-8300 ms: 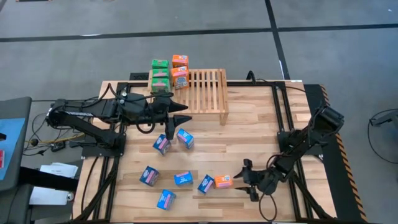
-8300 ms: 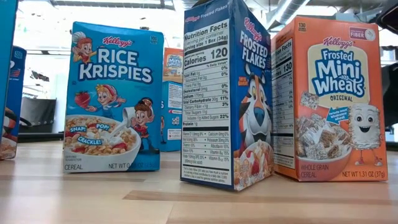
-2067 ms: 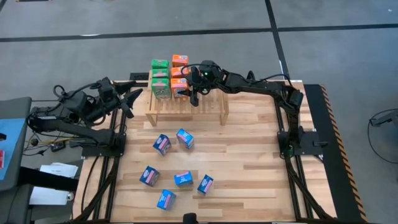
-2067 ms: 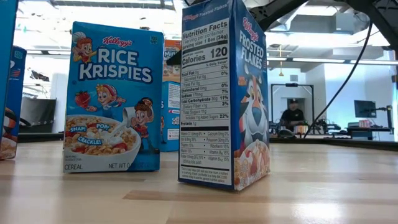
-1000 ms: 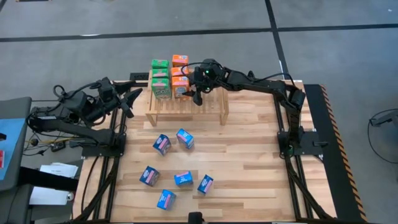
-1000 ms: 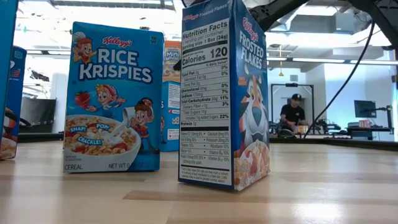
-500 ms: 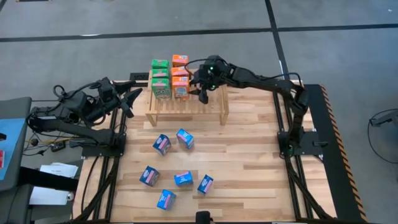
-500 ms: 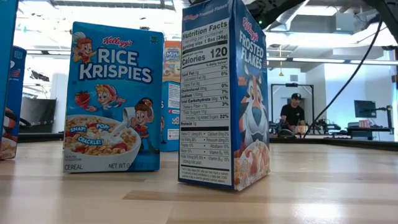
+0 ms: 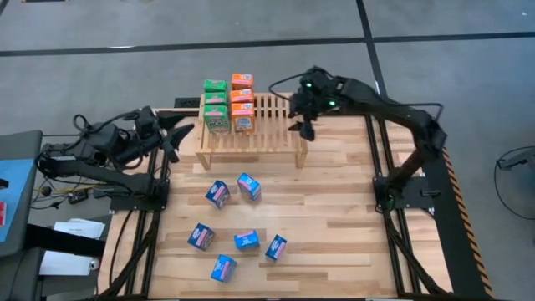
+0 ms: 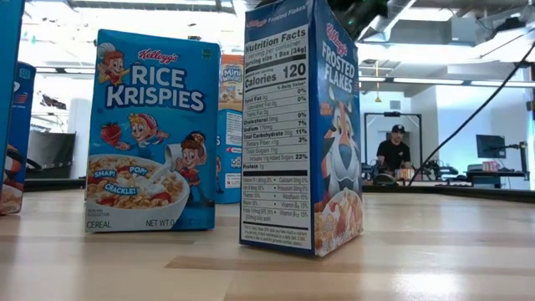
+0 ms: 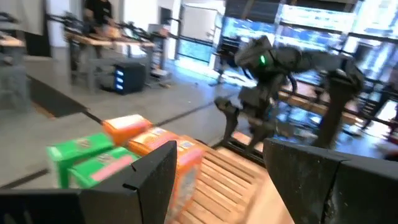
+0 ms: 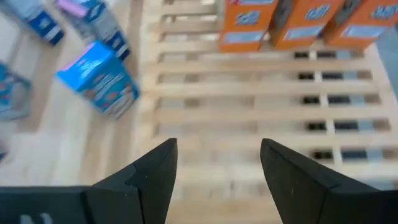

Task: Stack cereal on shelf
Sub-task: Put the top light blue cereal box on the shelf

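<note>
Above the right end of the low light-wood slatted shelf (image 9: 251, 125), the right gripper (image 9: 300, 118) hangs with fingers parted, holding nothing. Green and orange cardboard cereal boxes (image 9: 229, 104) stand on the shelf's left end; six blue cereal boxes (image 9: 236, 219) lie scattered on the wooden table (image 9: 334, 217). The left gripper (image 9: 171, 138) waits beside the shelf, fingers apart and empty.

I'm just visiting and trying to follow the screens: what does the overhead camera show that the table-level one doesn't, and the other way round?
Only the overhead view shows the wooden shelf with green and orange boxes on it, both arms, the open right gripper over the shelf's right end, and the open left gripper waiting at the left.

Only the table-level view lets you read the packaging: Rice Krispies, Frosted Flakes. It also shows a person standing far behind.

Both show blue boxes standing on the table.
</note>
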